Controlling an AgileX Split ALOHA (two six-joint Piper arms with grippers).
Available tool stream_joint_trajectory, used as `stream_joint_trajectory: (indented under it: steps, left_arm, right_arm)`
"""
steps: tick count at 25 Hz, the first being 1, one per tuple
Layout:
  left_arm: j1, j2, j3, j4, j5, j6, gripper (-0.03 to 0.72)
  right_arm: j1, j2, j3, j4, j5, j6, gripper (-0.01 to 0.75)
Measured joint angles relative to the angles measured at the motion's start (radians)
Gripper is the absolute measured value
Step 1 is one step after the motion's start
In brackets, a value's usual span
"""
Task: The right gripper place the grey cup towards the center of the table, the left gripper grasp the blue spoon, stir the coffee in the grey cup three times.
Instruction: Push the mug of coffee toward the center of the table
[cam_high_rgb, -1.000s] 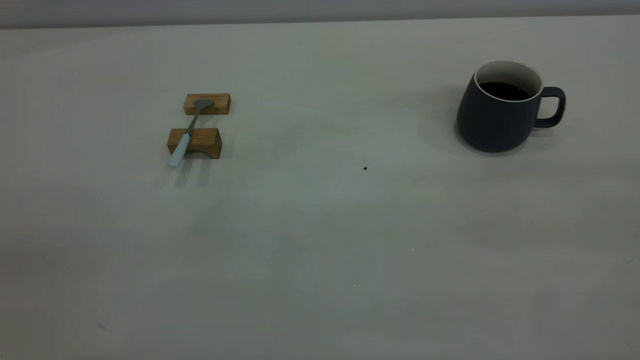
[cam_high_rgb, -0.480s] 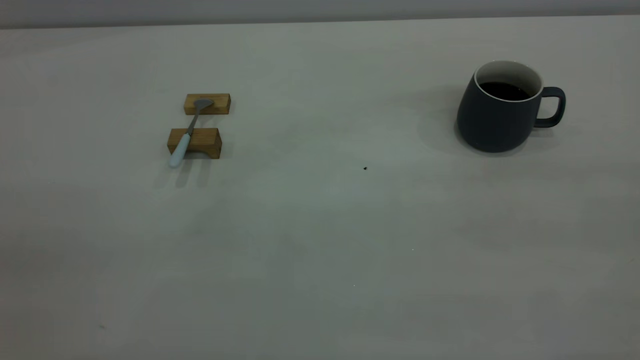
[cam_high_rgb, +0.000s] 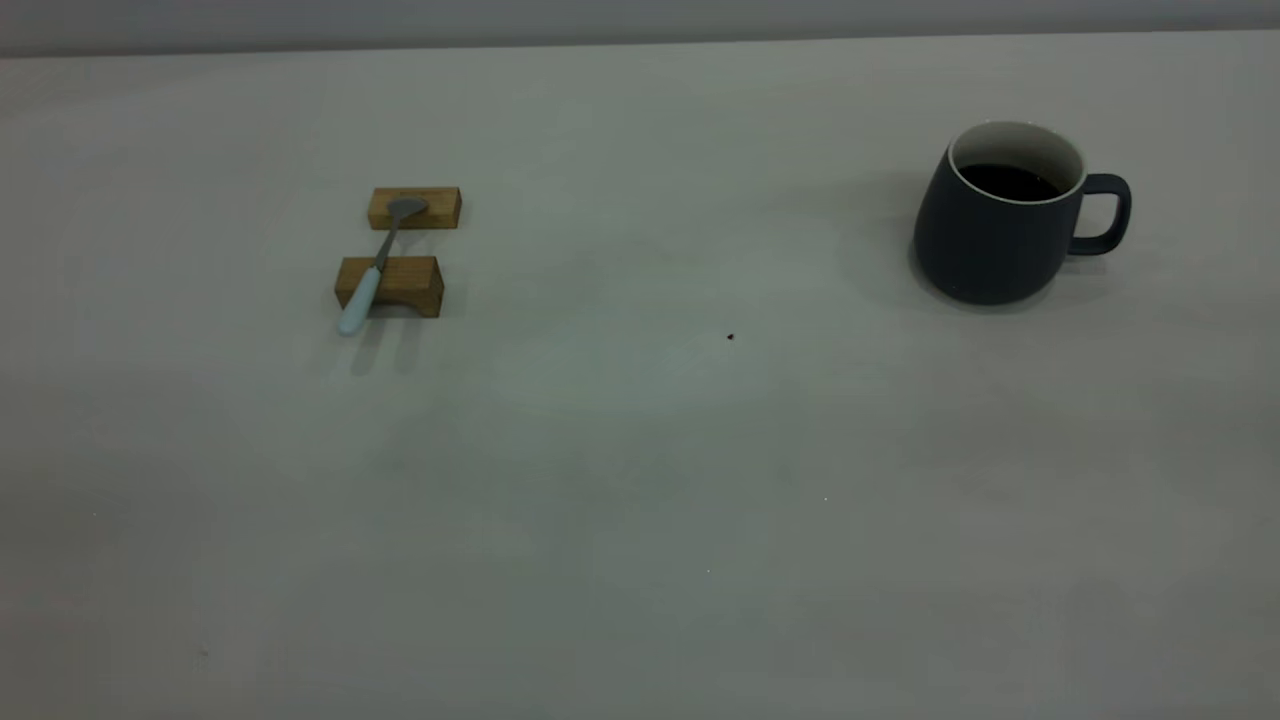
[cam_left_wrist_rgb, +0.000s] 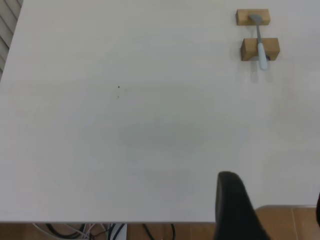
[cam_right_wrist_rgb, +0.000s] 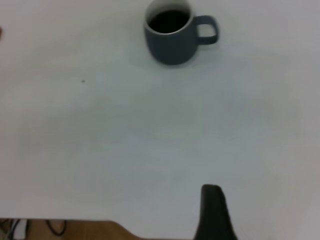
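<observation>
The grey cup stands upright at the table's far right with its handle turned right, and dark coffee lies inside. The blue spoon rests across two tan wooden blocks at the left, its bowl on the far block. No gripper shows in the exterior view. In the left wrist view my left gripper hangs open over the near table edge, far from the blue spoon. In the right wrist view my right gripper shows one dark finger, nothing beside it, well short of the grey cup.
The far wooden block and the near wooden block hold the spoon off the surface. A tiny dark speck marks the table's middle. Wooden floor and cables show beyond the near edge.
</observation>
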Motion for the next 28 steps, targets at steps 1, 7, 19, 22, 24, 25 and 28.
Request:
stream_joint_trajectory:
  steps: [1,7,19,22,24,25,28]
  left_arm:
    - [0.000,0.000,0.000,0.000,0.000,0.000,0.465]
    - [0.000,0.000,0.000,0.000,0.000,0.000,0.465]
    - [0.000,0.000,0.000,0.000,0.000,0.000,0.465]
    - [0.000,0.000,0.000,0.000,0.000,0.000,0.465]
    - [0.000,0.000,0.000,0.000,0.000,0.000,0.465]
    - [0.000,0.000,0.000,0.000,0.000,0.000,0.465]
    - [0.000,0.000,0.000,0.000,0.000,0.000,0.465]
  right_arm:
    - [0.000,0.055,0.000,0.011,-0.034,-0.014,0.597]
    - [0.000,0.424,-0.019,0.029,-0.303,-0.191,0.628]
    - [0.000,1.224,-0.328,0.040,-0.535,-0.615,0.587]
    - [0.000,1.367,-0.411,0.052,-0.564,-0.717,0.585]
    - [0.000,1.459,-0.457,0.050,-0.601,-0.837,0.585]
    - [0.000,1.496,-0.474,0.047,-0.628,-0.904,0.585]
    - [-0.007,1.624,-0.535,0.050,-0.715,-1.154,0.584]
